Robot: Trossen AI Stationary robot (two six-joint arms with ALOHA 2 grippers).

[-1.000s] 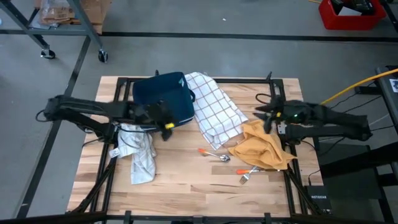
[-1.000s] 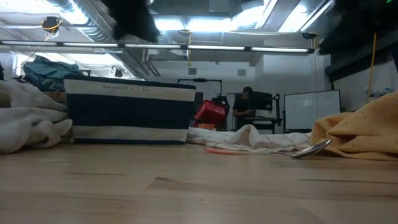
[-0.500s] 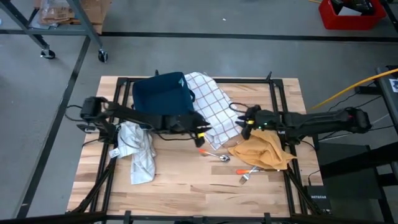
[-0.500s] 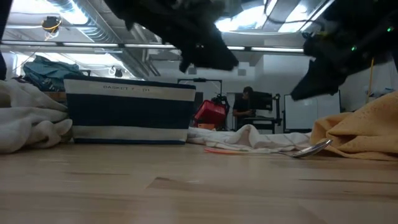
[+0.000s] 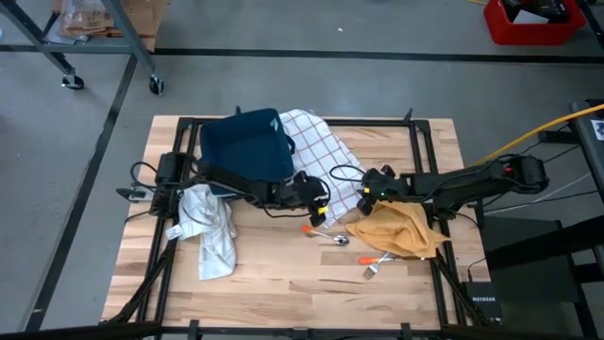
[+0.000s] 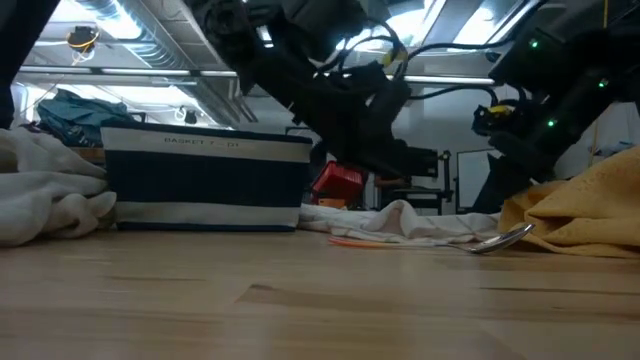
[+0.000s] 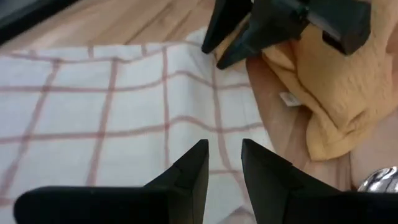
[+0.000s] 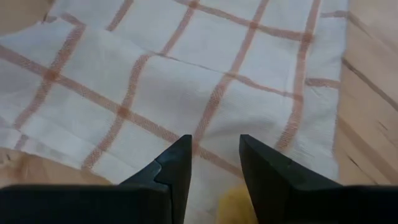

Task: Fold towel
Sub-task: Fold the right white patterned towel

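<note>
Both arms hover over the checked towel (image 5: 321, 165), which lies mid-table with its long axis running from the basket (image 5: 247, 146) toward its near edge. Left gripper (image 5: 319, 210) and right gripper (image 5: 366, 192) flank that edge, jaws slightly apart, nothing held.
</note>
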